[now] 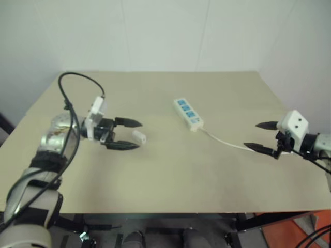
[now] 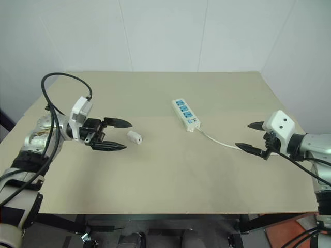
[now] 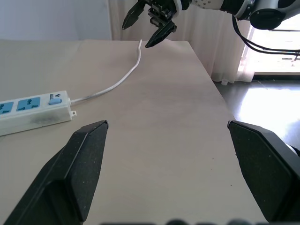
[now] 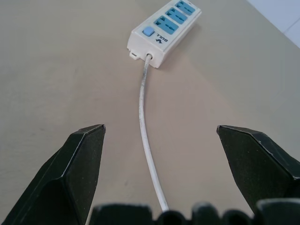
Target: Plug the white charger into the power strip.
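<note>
The white charger (image 2: 134, 137) lies on the beige table, a small rounded block just past the tips of my left gripper (image 2: 120, 135). That gripper stands open and points toward the table's middle, with nothing between its fingers. The power strip (image 1: 187, 113), a white bar with blue socket faces, lies near the table's centre; its thin cord (image 1: 225, 141) trails to the right. My right gripper (image 1: 261, 137) hovers open over the cord's far end, pointing back at the strip (image 4: 164, 28). The left wrist view catches the strip's end (image 3: 33, 111) and the right gripper (image 3: 149, 22) beyond.
The table (image 1: 170, 175) is wide and bare around the strip, with its front edge near me and a white wall behind. A black cable (image 1: 70, 98) loops above my left forearm. Curtains (image 3: 206, 37) and floor lie past the table's right edge.
</note>
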{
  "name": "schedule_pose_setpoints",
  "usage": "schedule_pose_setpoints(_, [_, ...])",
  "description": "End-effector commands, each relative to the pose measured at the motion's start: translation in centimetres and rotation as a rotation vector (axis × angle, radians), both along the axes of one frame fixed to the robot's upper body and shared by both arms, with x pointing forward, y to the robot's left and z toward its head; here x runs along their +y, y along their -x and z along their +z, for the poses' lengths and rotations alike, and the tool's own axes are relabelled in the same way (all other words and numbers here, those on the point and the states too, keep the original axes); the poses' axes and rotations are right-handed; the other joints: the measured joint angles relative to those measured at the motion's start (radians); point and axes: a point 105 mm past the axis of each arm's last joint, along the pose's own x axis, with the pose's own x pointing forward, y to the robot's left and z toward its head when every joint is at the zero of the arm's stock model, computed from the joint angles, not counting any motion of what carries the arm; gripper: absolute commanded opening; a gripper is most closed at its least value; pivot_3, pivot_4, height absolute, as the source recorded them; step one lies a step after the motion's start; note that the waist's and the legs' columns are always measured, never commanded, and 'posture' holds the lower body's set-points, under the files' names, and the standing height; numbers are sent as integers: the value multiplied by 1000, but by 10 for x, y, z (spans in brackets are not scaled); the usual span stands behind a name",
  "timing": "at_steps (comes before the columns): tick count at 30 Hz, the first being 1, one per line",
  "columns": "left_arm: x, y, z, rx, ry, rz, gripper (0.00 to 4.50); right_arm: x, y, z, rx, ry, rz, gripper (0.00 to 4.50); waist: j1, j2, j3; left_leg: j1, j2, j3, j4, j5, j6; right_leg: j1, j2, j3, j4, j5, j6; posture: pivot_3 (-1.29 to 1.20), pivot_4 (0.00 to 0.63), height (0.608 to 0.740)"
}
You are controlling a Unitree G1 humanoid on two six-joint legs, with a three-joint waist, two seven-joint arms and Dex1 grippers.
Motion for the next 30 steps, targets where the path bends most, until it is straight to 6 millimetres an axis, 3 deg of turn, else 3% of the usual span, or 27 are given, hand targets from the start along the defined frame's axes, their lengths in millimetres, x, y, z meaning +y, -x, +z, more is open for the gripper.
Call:
schedule_pose_setpoints(1, [5, 3, 11, -50, 5, 9, 4438, -3, 2, 14, -54, 24, 12, 4500, 1, 0, 0, 0, 0, 0, 0, 0, 0, 0, 0, 0, 0, 0, 0, 0, 150, 740])
schedule_pose_setpoints(12, [17, 7, 7, -77, 5, 54, 4438, 3, 4, 3, -41, -4, 29, 4500, 2, 0, 0, 0, 0, 0, 0, 0, 0, 0, 0, 0, 0, 0, -1, 0, 150, 740])
schedule_pose_setpoints(18, [18, 11, 3, -85, -4, 61, 4438, 25, -26, -26, -52, -24, -1, 4500, -7, 0, 0, 3, 0, 0, 0, 0, 0, 2, 0, 0, 0, 1, 0, 0, 150, 740])
schedule_pose_setpoints(23, [18, 19, 7, -106, -23, 60, 4438, 47, -63, -44, -20, -77, -43, 4500, -5, 0, 0, 3, 0, 1, 0, 0, 0, 2, 0, 1, 0, 2, -2, 0, 150, 740])
schedule_pose_setpoints(30, [24, 26, 10, -144, -47, 103, 4438, 72, -98, -59, 94, -108, -98, 4500, -5, 0, 0, 3, 0, 0, 0, 0, 0, 2, 0, 1, 0, 4, -6, 0, 150, 740])
